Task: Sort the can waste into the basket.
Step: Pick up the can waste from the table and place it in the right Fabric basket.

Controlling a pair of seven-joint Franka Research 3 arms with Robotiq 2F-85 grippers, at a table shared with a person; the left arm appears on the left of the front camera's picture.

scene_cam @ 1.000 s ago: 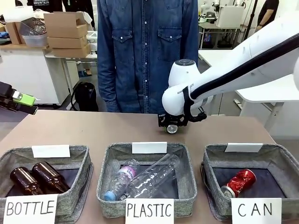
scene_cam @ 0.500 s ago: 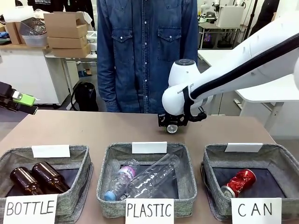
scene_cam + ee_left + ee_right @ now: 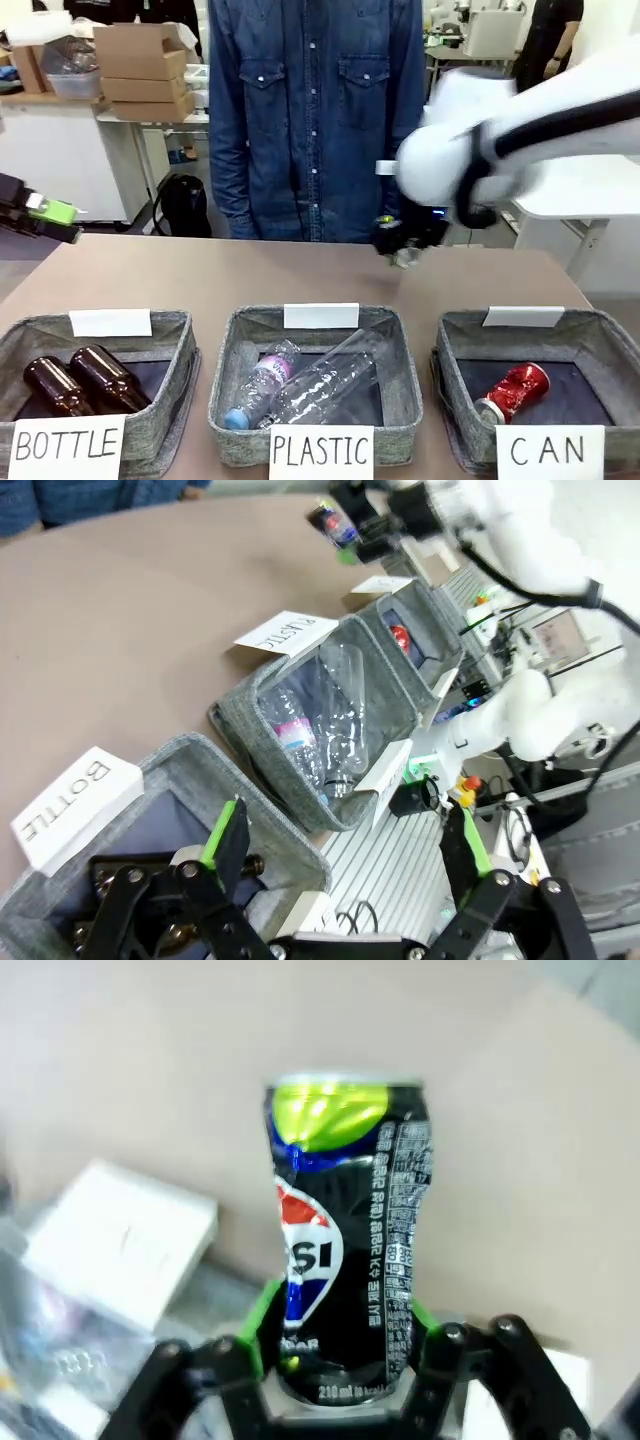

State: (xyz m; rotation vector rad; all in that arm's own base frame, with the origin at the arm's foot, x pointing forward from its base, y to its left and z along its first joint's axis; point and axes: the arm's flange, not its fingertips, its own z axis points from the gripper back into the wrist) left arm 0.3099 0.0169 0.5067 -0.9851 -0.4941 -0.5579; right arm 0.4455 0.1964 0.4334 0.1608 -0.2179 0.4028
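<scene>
A dark blue-black can (image 3: 345, 1240) with a dented side stands upright between the green pads of my right gripper (image 3: 340, 1325), which is shut on it. In the front view that gripper (image 3: 405, 245) hangs, blurred by motion, over the far part of the table, behind and left of the grey CAN basket (image 3: 600, 335). A crushed red can (image 3: 515, 390) lies inside that basket. My left gripper (image 3: 350, 850) is open with nothing between its fingers, out past the table's left edge (image 3: 40, 215). The left wrist view catches the held can (image 3: 335, 525) far off.
The BOTTLE basket (image 3: 175, 335) at front left holds two brown bottles (image 3: 75, 380). The PLASTIC basket (image 3: 400, 340) in the middle holds clear bottles (image 3: 315, 385). A person in a denim shirt (image 3: 315, 110) stands at the far edge.
My right arm has swung to the right and slightly up with the dark can, and shows blurred. The left arm and the baskets have not moved.
</scene>
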